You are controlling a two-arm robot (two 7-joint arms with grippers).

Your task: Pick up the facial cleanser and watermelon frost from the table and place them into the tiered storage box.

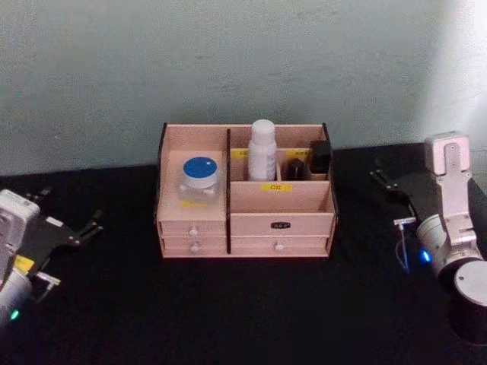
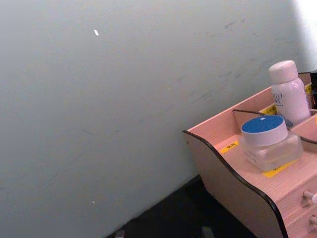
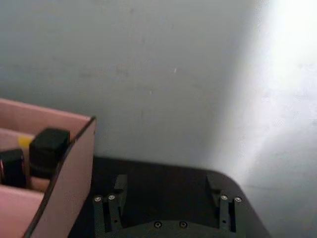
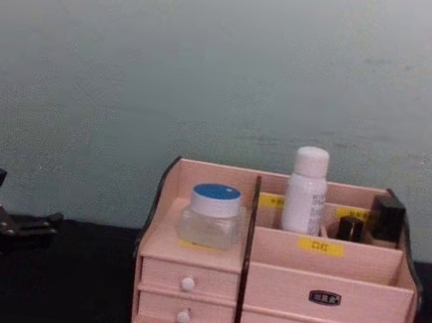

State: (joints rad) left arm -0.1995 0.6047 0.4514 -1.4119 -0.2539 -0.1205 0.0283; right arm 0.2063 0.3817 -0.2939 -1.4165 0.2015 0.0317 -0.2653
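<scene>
Storage box [image 1: 245, 220], tiered and of light wood, is seen at the table's [image 1: 228, 319] middle against the wall, with a blue-lidded jar [image 1: 200, 179] lodged in its left section, a white bottle [image 1: 262, 150] upright in a rear compartment and two dark items [image 1: 310, 161] just beside it. Yellow labels [image 1: 276, 187] on the box and print on the bottle are noted, but little can be read, so which items are the cleanser and frost cannot be confirmed. The left gripper [image 1: 82, 228] is held spread and empty left of the box, the right gripper [image 3: 166, 201] likewise spread to its right; a careless return reach could knock the tall bottle over.
</scene>
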